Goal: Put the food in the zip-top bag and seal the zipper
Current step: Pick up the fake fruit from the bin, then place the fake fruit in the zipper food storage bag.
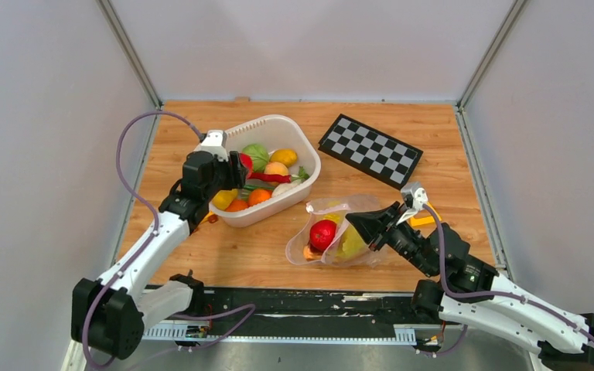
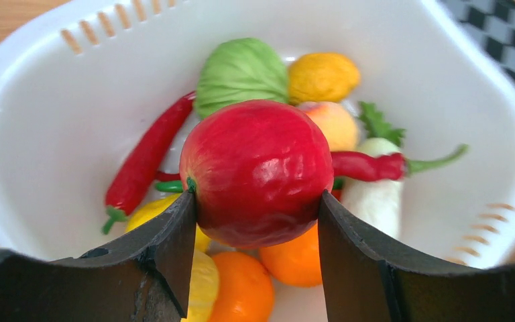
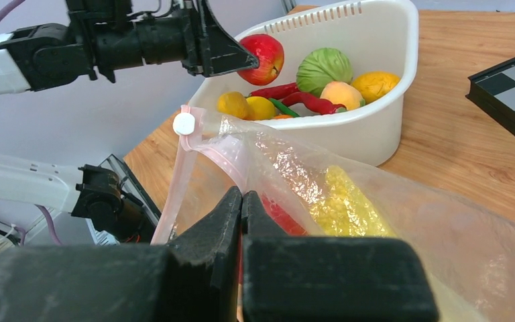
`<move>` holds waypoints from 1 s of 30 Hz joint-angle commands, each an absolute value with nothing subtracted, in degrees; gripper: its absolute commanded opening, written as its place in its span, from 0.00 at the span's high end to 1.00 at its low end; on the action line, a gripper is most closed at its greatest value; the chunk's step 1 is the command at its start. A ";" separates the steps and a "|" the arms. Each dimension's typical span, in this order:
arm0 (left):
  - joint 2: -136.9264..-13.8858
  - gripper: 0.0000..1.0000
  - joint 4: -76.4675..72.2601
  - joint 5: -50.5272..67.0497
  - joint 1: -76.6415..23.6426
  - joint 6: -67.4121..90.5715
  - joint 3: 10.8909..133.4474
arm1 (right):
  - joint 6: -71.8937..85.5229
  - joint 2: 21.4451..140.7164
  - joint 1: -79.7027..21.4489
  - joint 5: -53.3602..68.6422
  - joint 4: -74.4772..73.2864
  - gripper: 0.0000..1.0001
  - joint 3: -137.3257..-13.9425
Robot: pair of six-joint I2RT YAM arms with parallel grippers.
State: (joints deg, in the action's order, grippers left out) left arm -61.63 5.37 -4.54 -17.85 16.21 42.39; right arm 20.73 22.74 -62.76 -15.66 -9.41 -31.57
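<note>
Wooden counter [image 1: 224, 255] between grey walls [image 1: 39, 116]: our left tool [image 2: 256, 196] clamps a red apple [image 2: 255, 161] above the white basket [image 1: 278, 119]; the zip-top bag [image 1: 339, 232] lies to its right and nearer, mouth held up by our pinched-shut right tool [image 3: 241, 201].

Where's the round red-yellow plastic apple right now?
Centre of the left wrist view: the left pincer grips the apple over the white plastic basket, left of the clear dotted bag.

Bright even light, soft shadows, foreground blurred (wrist views)
</note>
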 commanded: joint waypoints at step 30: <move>-42.33 0.63 3.71 36.59 -42.99 16.10 42.70 | 26.72 26.72 -62.80 -22.23 -0.52 1.00 -30.59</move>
